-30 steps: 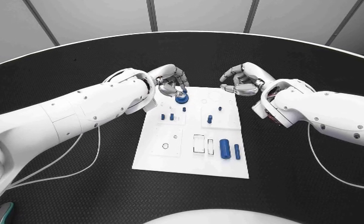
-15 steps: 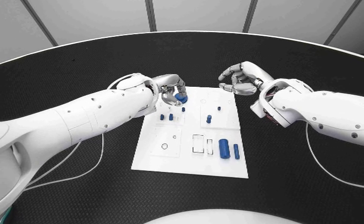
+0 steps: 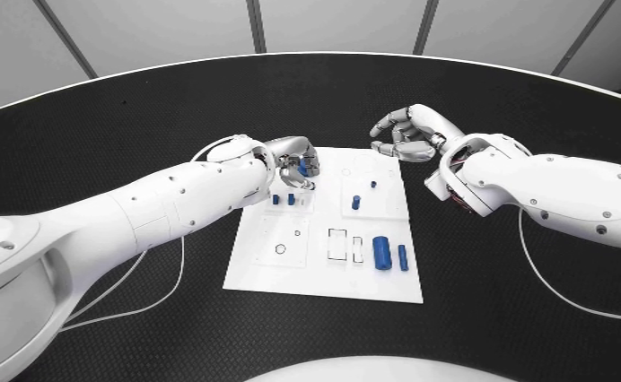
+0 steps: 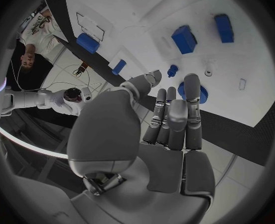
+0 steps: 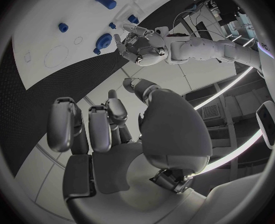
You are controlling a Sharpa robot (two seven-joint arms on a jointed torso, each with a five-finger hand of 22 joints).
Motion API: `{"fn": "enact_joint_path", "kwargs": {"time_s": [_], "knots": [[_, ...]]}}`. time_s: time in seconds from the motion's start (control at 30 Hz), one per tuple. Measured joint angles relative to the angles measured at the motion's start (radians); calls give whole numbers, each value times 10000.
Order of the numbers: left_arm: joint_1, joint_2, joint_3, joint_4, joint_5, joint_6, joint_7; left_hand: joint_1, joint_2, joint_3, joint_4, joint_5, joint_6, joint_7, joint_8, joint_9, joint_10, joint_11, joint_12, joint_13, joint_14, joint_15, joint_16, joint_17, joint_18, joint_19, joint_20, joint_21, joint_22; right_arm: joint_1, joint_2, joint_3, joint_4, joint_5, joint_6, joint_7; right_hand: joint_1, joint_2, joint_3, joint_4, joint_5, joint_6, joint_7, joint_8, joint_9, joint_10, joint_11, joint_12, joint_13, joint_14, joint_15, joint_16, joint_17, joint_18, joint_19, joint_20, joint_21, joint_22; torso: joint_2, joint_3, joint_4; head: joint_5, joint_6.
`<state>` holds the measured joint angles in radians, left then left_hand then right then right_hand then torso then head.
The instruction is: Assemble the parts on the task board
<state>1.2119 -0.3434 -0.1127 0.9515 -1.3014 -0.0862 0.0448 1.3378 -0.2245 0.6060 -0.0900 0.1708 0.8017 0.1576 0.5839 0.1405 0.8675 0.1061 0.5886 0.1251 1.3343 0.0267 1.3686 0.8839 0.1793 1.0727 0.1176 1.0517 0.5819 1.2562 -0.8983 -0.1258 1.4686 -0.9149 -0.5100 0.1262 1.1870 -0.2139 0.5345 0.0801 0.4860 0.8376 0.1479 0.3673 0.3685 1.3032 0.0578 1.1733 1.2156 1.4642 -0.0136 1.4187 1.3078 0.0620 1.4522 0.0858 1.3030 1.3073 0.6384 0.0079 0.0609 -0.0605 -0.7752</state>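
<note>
Task board (image 3: 324, 261): a white plate lying flat in the middle of the black table (image 3: 129, 131), its long side running from 12 o'clock to 6 o'clock in the head view.

Left hand (image 3: 293, 160): at the board's 11 o'clock corner, its fingers curled around a round blue part (image 3: 301, 167) with a ribbed rim. In the left wrist view the fingertips (image 4: 192, 82) lie against this part (image 4: 201, 93), which is half hidden behind them. Whether the part rests on the board or is lifted clear cannot be told.

Right hand (image 3: 407, 135): over the bare table just past the board's 1 o'clock corner, fingers curled inward. The right wrist view shows them bent with nothing between them (image 5: 106, 129).

Large blue cylinder (image 3: 382, 252): lying on the board toward 5 o'clock, beside a slimmer blue bar (image 3: 403, 258).

Small blue pegs (image 3: 283, 199): a pair near the board's 10 o'clock side, too small to tell whether they are seated.

Other small blue parts: one (image 3: 354, 201) near the board's centre and one (image 3: 372, 184) toward 1 o'clock, shapes unclear.

Outlined recesses (image 3: 347, 246): pale rectangles at the board's middle, their depth hard to make out.
</note>
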Motion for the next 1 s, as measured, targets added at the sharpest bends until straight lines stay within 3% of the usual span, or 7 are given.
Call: {"fn": "enact_joint_path", "kwargs": {"time_s": [0.1, 0.7, 1.0], "knots": [[-30, 44, 0, -67, -34, 96, -12, -3, 80, 171, -97, 25, 85, -22, 0, 4, 157, -83, 0, -38, 187, -51, 169, 289, -1, 236, -65, 298, 378, 0, 2, 0, 5, 0, 3, -6, 0, 0, 0, 0, 0, 0, 0, 0, 0, 0, 0, 0, 0, 0, 0, 0, 0, -1, 0, 0, 0, 0, 0, 0, -1, -10, -12], [-99, 341, -2, -534, -253, 135, -75, 13, 171, 445, -179, 25, 209, -75, -136, 15, 458, -136, -58, -97, 347, -135, 286, 506, -2, 568, -138, 795, 1101, 1, 42, 0, 14, 0, 28, -34, 0, 0, 28, 28, 0, 1, 0, 40, 1, 1, 0, -41, -48, -1, 1, -55, -2, -1, 0, 0, 0, 0, -8, -5, 12, -38, -83], [-127, 519, -2, -848, -257, 454, -361, -43, 227, 496, -176, 25, 208, -75, -214, 6, 547, -153, -120, -121, 414, -136, 333, 574, -2, 843, -148, 1084, 1599, 2, 76, 1, 15, 0, 39, -48, 0, 0, 27, 28, 0, 1, 0, 39, 1, 2, 0, -40, -48, 0, 1, -55, -3, -1, 1, 0, 0, 0, -9, 7, 6, -35, -93]]}}
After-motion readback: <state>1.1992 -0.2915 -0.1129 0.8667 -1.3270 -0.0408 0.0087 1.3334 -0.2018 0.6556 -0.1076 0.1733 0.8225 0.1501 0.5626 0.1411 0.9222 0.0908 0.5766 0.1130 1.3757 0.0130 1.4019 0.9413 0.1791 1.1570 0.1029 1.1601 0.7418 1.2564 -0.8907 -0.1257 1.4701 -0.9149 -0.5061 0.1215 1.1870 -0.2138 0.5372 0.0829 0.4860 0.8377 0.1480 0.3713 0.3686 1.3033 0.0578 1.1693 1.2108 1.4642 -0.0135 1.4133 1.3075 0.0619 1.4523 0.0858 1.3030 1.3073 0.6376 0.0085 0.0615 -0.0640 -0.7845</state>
